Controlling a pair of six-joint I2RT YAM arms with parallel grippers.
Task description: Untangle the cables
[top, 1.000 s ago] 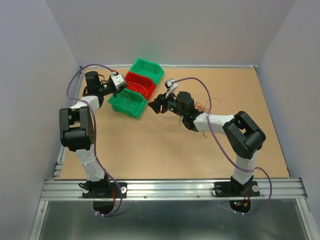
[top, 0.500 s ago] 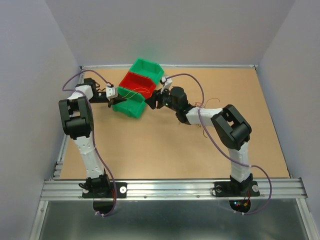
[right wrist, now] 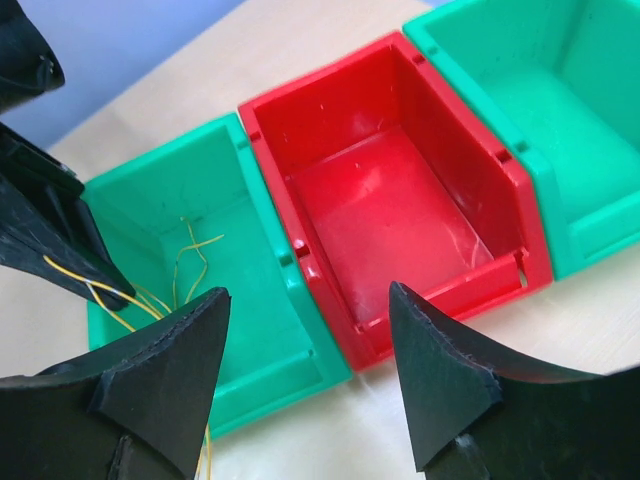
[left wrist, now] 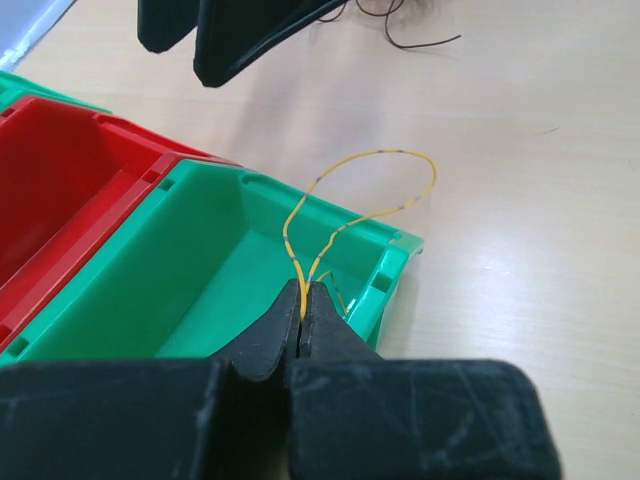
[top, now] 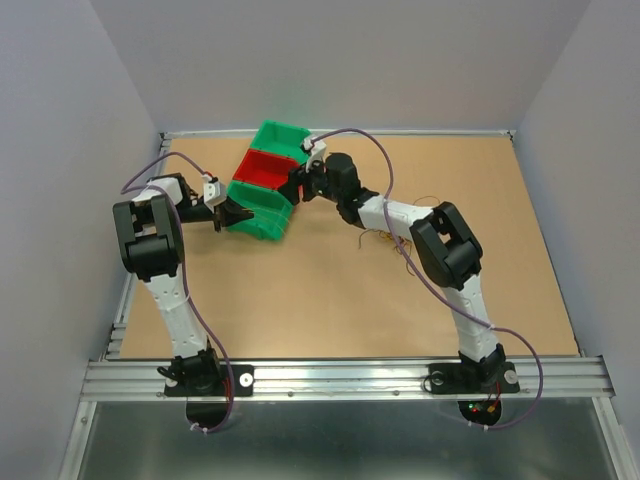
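Observation:
My left gripper (left wrist: 303, 290) is shut on a thin yellow cable (left wrist: 385, 153). The cable loops up from the tips over the near corner of the front green bin (left wrist: 250, 182). In the top view that gripper (top: 228, 214) is at the front green bin's left end. My right gripper (right wrist: 310, 290) hangs open with nothing between its fingers, above the wall shared by the green bin (right wrist: 270, 250) and the red bin (right wrist: 390, 200). Several yellow cables (right wrist: 190, 255) lie inside the green bin. A loose clump of cables (top: 395, 240) lies on the table beside the right arm.
Three bins stand in a diagonal row: front green (top: 262, 225), red (top: 265, 170), and back green (top: 280, 138). Dark brown wires (left wrist: 410, 30) lie on the table beyond the bins. The right gripper's black fingers (left wrist: 230, 30) hang close above the left one's view.
My left gripper came forward from over the red bin to the front green bin's left end, still holding the yellow cable. My right gripper swung left and back over the bins, its jaws wider.

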